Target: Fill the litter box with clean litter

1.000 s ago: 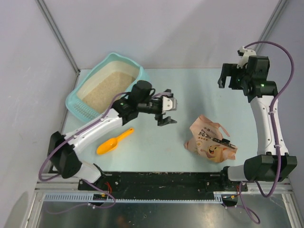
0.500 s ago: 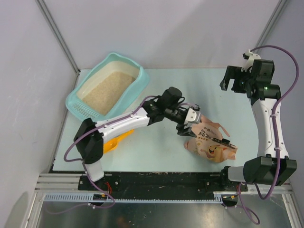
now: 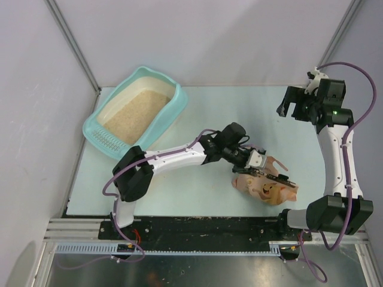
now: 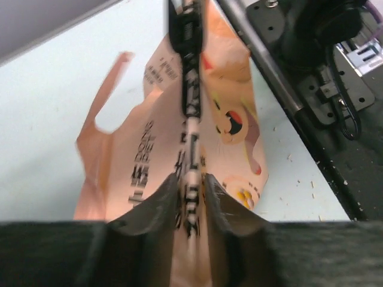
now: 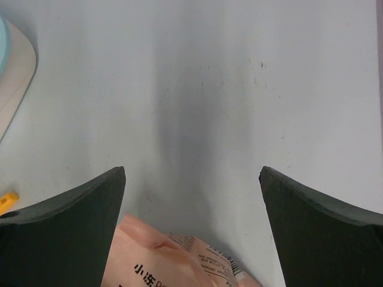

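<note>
The light teal litter box (image 3: 178, 103) stands at the back left with beige clean litter (image 3: 133, 115) spread in it. A pink-orange bag (image 3: 270, 189) with a cartoon pig lies crumpled at the front right. My left gripper (image 3: 258, 163) reaches across to it. In the left wrist view its jaws (image 4: 190, 194) are pinched on an upright printed fold of the bag (image 4: 128, 173). My right gripper (image 3: 288, 101) hangs high at the back right, open and holding nothing. Between its fingers (image 5: 191, 173) I see bare table and the bag's top (image 5: 161, 263).
The left arm (image 3: 173, 156) stretches diagonally over the table's middle. A black base rail (image 3: 203, 226) runs along the near edge, close to the bag. A sliver of orange scoop (image 5: 7, 200) and the litter box corner (image 5: 11, 66) show at the right wrist view's left edge.
My left arm swung right from near the litter box to the bag, and its jaws closed on the bag's fold. The right arm barely moved.
</note>
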